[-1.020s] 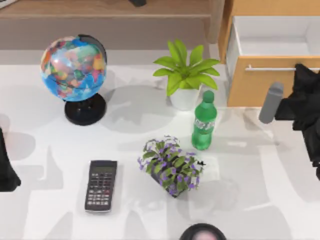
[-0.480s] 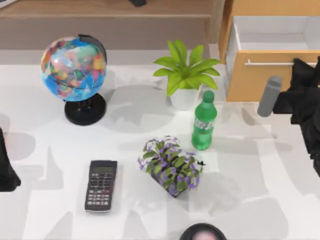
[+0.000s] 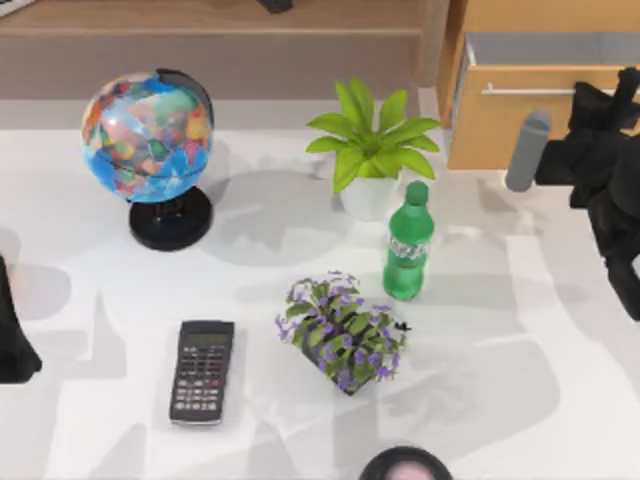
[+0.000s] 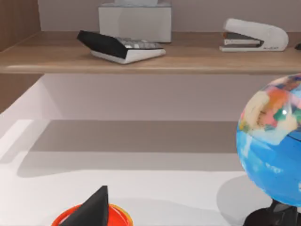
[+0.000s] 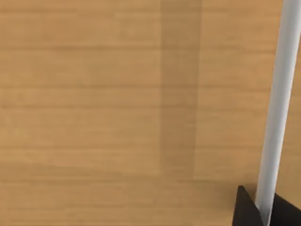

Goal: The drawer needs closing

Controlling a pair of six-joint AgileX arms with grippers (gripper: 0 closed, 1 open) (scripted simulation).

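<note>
The drawer (image 3: 495, 125) sits at the table's back right, with a light tan wood front and a thin silver bar handle (image 3: 525, 89). It stands out a little from its cabinet, and a narrow strip of its inner wall (image 3: 540, 47) shows. My right gripper (image 3: 603, 108) is pressed up against the drawer front at the handle's right end. In the right wrist view the wood front (image 5: 117, 94) is very close, and the handle (image 5: 280, 94) runs past the dark tip of the gripper (image 5: 263, 214). My left gripper (image 3: 10, 335) is parked at the table's left edge.
A globe (image 3: 150, 140) stands at the back left. A potted green plant (image 3: 370, 150) and a green bottle (image 3: 408, 245) stand just left of the drawer. A purple flower pot (image 3: 342, 335) and a calculator (image 3: 202, 370) lie nearer the front. A long wooden shelf (image 3: 210, 18) runs along the back.
The drawer has slid back into its cabinet, so much less of its white inside shows. My right gripper moved toward the back with the drawer front. The left arm stayed still.
</note>
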